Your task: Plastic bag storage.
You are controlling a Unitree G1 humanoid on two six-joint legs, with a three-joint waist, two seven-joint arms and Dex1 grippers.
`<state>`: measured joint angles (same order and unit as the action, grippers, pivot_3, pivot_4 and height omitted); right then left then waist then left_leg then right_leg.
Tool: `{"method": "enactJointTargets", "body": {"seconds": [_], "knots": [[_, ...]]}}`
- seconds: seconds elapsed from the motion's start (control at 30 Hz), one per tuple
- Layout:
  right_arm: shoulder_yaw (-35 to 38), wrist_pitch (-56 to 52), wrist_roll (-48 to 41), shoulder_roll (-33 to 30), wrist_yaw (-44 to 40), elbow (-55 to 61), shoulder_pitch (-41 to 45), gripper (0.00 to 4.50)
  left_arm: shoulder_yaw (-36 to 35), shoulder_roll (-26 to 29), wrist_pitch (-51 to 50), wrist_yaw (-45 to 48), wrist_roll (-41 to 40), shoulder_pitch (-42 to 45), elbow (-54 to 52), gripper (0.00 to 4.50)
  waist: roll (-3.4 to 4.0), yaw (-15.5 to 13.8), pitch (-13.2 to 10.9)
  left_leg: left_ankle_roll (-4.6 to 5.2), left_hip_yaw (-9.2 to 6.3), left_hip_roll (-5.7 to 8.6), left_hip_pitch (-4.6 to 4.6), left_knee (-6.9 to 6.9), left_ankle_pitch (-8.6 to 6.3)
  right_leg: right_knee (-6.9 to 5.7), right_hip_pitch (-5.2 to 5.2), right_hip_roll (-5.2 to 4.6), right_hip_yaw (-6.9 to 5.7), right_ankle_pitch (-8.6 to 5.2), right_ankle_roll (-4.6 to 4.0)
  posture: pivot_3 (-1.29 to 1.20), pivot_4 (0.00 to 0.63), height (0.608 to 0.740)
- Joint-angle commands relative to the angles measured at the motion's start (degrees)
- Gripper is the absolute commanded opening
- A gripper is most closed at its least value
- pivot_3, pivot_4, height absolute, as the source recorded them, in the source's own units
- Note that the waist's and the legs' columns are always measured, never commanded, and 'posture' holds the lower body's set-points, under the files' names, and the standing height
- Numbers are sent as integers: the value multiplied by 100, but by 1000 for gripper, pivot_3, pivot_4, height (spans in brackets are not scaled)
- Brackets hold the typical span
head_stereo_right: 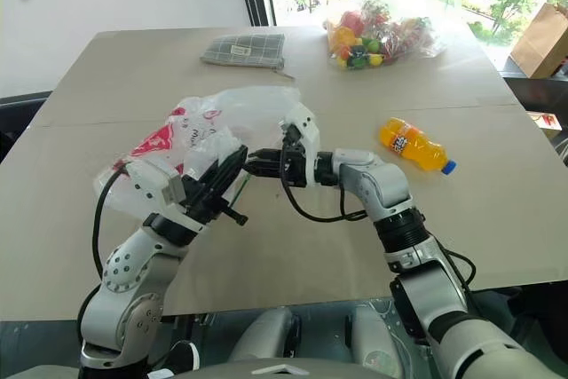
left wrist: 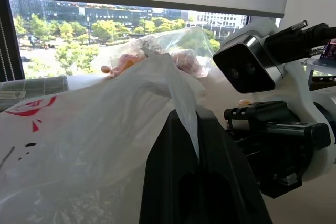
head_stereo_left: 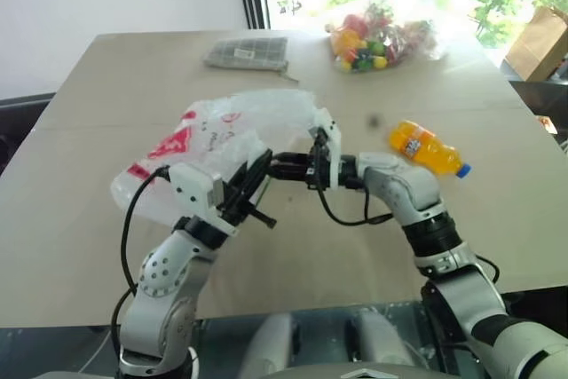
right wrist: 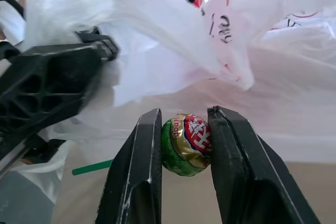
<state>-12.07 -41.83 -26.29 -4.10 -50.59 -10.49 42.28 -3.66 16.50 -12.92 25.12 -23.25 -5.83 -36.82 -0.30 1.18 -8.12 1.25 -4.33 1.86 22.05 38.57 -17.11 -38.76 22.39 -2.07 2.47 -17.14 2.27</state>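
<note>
We pinch the plastic bag (head_stereo_left: 222, 144), lifted near the surface (head_stereo_left: 89, 246) middle, in our shut left tool (head_stereo_left: 253, 185) to hold its mouth up, while our right tool (right wrist: 185, 145) grips a small foil-wrapped ball (right wrist: 186, 144) beside it, likely for dropping in.

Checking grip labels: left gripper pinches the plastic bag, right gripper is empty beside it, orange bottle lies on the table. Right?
Not quite. The right gripper is not empty: the right wrist view shows its fingers shut on a small foil-wrapped ball. The rest holds: the left gripper pinches the plastic bag, and the orange bottle lies on the table.
</note>
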Motion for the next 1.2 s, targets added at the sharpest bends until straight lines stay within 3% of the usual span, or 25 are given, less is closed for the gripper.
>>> {"method": "enactJointTargets", "body": {"seconds": [0.03,0.13,0.2,0.4,0.63,0.73,0.9,1.2], "knots": [[-18,-131,-89,190,-106,-245,441,986,121,104,236,345,-130,-158,-27,0,0,19,0,0,1,0,3,0,0,-2,6,0,1,0,0,0,150,740],[-881,293,720,549,-156,-1289,958,986,411,161,479,692,-103,-395,-28,0,3,144,-2,-1,21,0,3,-8,1,-9,19,1,6,0,0,0,150,740],[-895,518,923,820,38,-1736,1087,986,436,132,576,685,-68,-393,13,0,3,135,-1,-4,23,-2,-5,-19,3,-11,20,4,5,-1,-1,0,150,740],[464,1364,680,1712,1311,-2703,1748,986,600,87,835,752,74,-712,53,0,4,103,-3,-13,13,3,12,-18,8,-9,37,-7,1,-1,-2,0,150,740],[1215,2322,601,1651,2049,-3297,2183,986,668,65,1058,691,183,-955,95,0,13,134,-8,-18,8,0,11,-29,11,-10,41,-6,-11,-2,-4,0,150,740],[1253,2442,654,1562,2036,-3314,2133,2038,614,-18,1079,575,119,-913,127,0,17,149,-11,-19,14,-4,12,-31,12,-13,42,-4,-6,-4,-7,0,150,740],[1076,2585,887,1326,1984,-2964,1809,4330,404,-194,998,292,-60,-786,168,0,16,124,-10,-18,16,-1,14,-26,12,-13,41,-7,-6,-3,-7,0,150,740],[627,2821,1208,474,1023,-1929,1085,4455,23,-342,926,31,-426,-823,277,0,16,126,-10,-18,15,-1,15,-24,12,-13,41,-7,-7,-3,-7,0,150,740]]}}
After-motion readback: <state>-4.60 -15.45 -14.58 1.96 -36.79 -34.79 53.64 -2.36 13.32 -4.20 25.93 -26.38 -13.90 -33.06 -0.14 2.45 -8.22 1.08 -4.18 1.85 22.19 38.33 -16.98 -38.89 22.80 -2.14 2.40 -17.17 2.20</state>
